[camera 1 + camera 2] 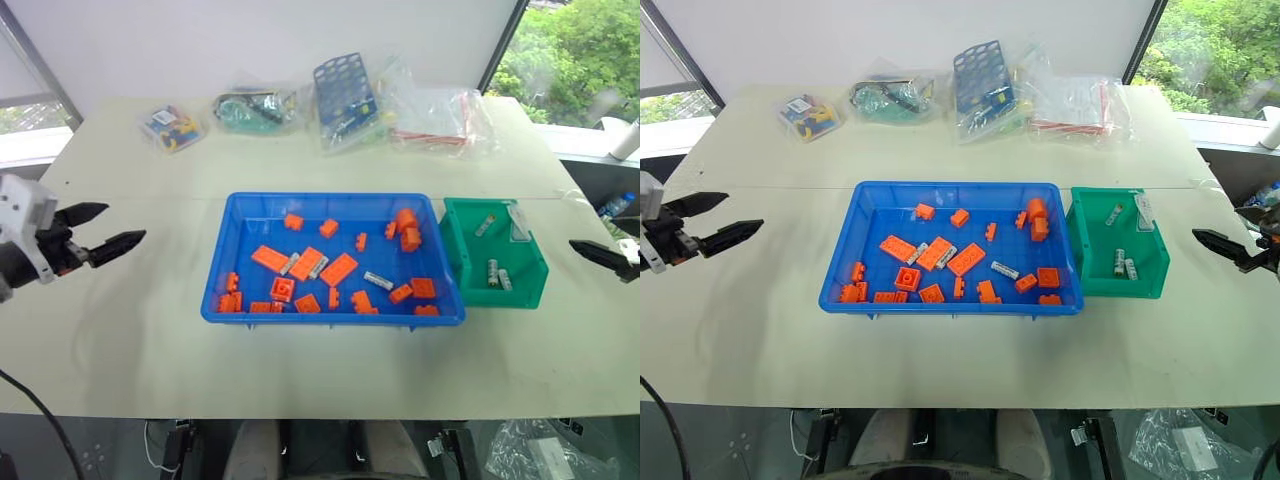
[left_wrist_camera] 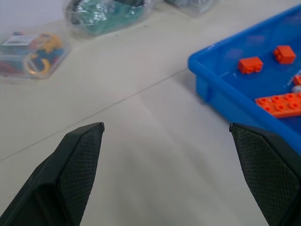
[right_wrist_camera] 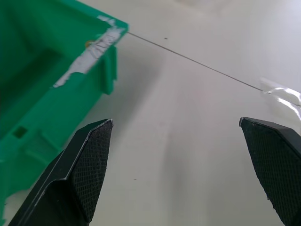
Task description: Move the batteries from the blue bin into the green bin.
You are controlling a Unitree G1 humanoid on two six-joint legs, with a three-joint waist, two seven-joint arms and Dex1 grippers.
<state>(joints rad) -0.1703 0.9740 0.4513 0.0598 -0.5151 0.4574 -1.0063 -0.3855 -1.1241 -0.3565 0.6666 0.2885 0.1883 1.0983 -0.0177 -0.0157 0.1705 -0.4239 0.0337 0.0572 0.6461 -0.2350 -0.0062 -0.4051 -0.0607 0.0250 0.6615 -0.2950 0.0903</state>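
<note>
The blue bin sits mid-table, holding several orange bricks and three silver batteries. Touching its right side is the green bin, with three batteries inside. My left gripper hovers open and empty over bare table, well left of the blue bin. Just right of the green bin, my right gripper is also open and empty. In each wrist view the fingers stand wide apart over the tabletop.
Along the table's far edge lie plastic bags: colourful parts, green items, a blue perforated rack, and a clear bag with red pieces. Bare tabletop lies to both sides of the bins and in front.
</note>
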